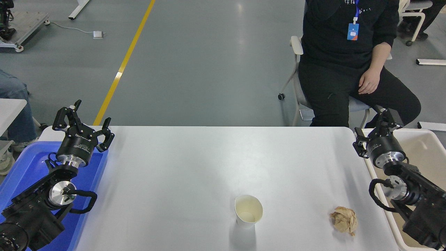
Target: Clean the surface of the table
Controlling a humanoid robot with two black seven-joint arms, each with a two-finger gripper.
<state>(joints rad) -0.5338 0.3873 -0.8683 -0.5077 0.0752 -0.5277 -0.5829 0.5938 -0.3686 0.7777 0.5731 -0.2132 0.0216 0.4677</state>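
The white table surface (pixel 195 167) fills the middle of the head view. A white paper cup (pixel 248 211) stands upright on it near the front, right of centre. A crumpled tan paper ball (pixel 344 219) lies at the front right. My left gripper (pixel 83 118) is open and empty, held above the blue tray's far corner at the left. My right gripper (pixel 378 130) is open and empty at the table's right edge, well behind the paper ball.
A blue plastic tray (pixel 24 167) sits at the table's left under my left arm. A beige plastic bin (pixel 423 146) stands at the right under my right arm. A person in black (pixel 348 66) sits on a chair beyond the far right edge.
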